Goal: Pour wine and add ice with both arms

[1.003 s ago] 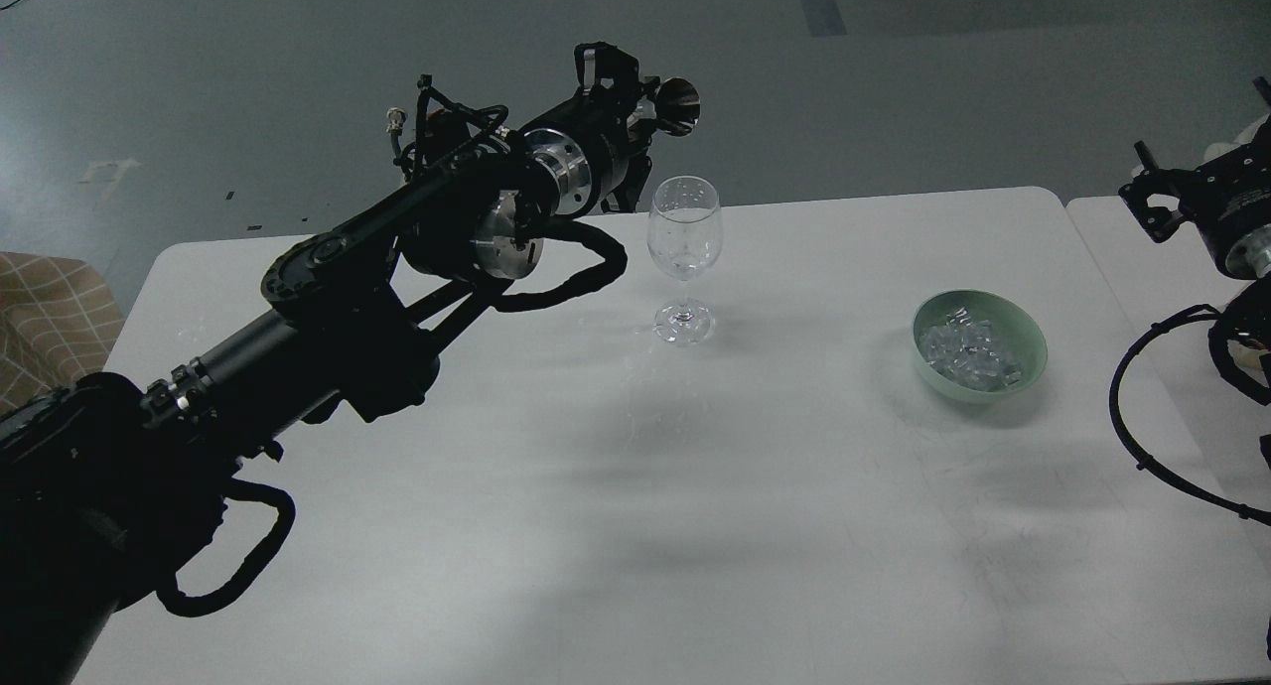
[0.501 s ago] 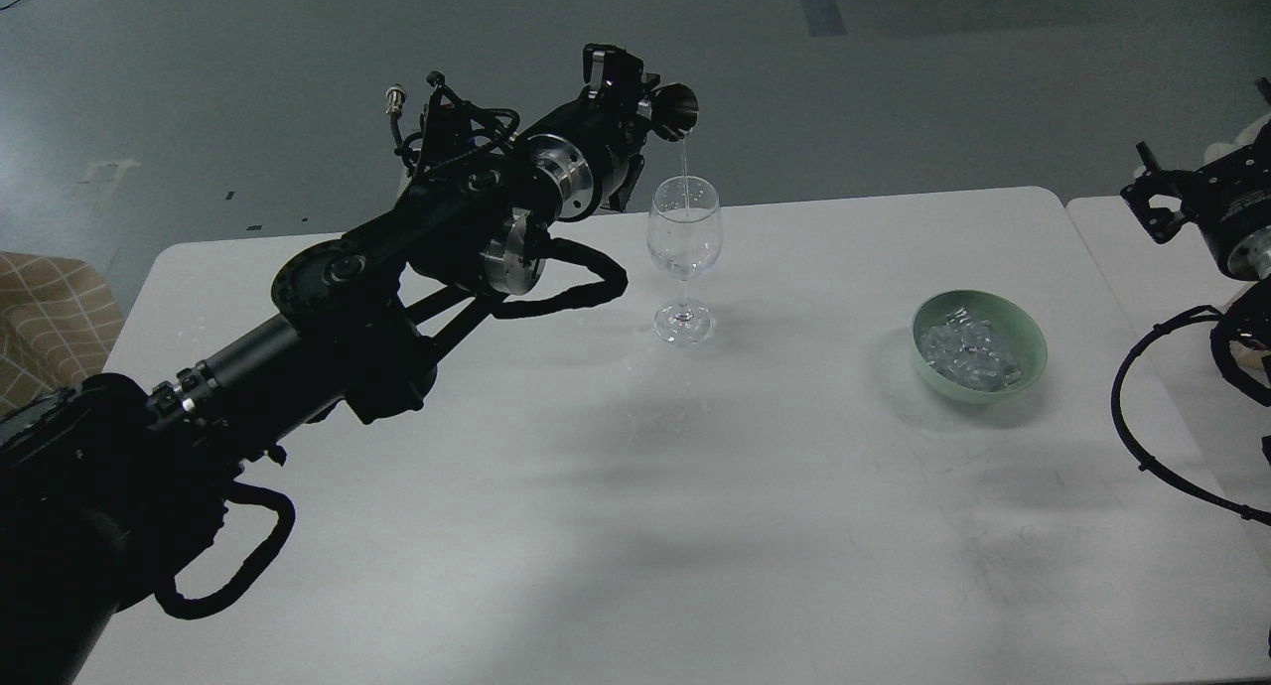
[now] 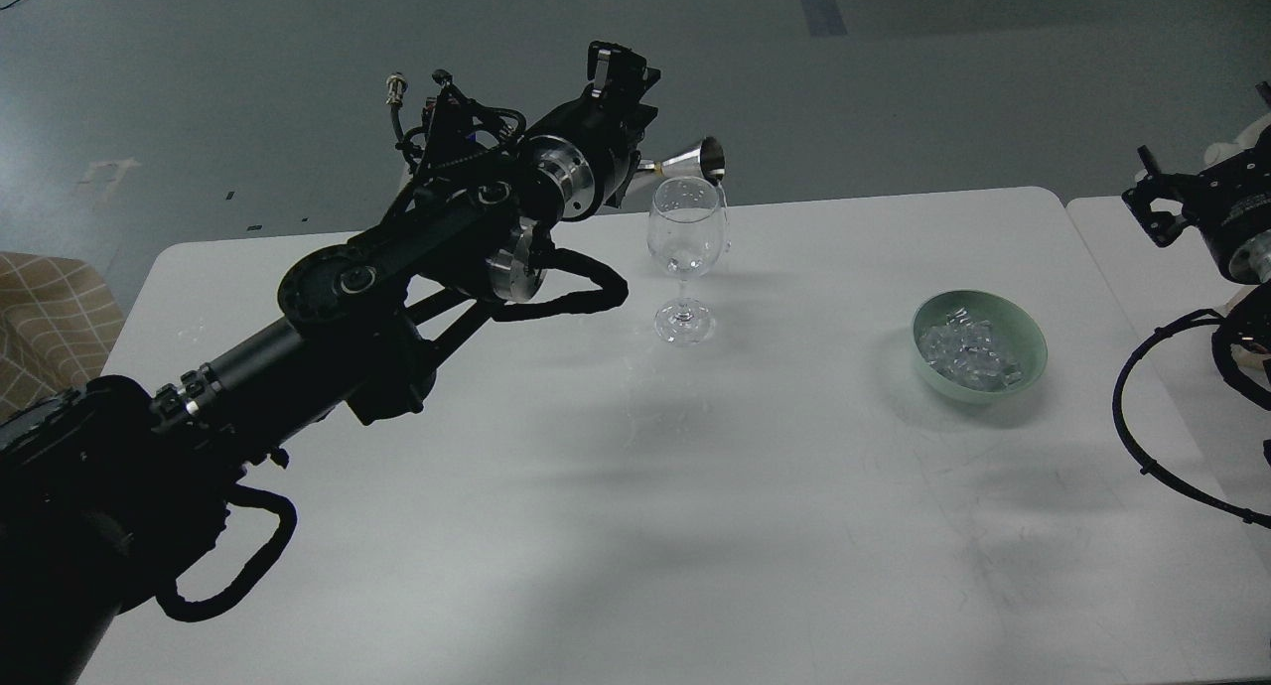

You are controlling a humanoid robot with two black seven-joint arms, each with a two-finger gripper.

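Pale green bowl [image 3: 1028, 362], white table [image 3: 596, 526], black arms [image 3: 328, 338].

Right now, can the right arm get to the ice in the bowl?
Probably yes. The ice lies uncovered in the green bowl, on the right arm's side of the table, with bare tabletop between. The left hand and the wine glass stand far off.

The left gripper [image 3: 643, 154] holds a silver cone-shaped cup [image 3: 697, 159] tipped sideways above the wine glass [image 3: 684, 258] at frame centre. Right of it, ice [image 3: 968, 355] fills a green bowl [image 3: 1033, 352] on the white table [image 3: 645, 526].
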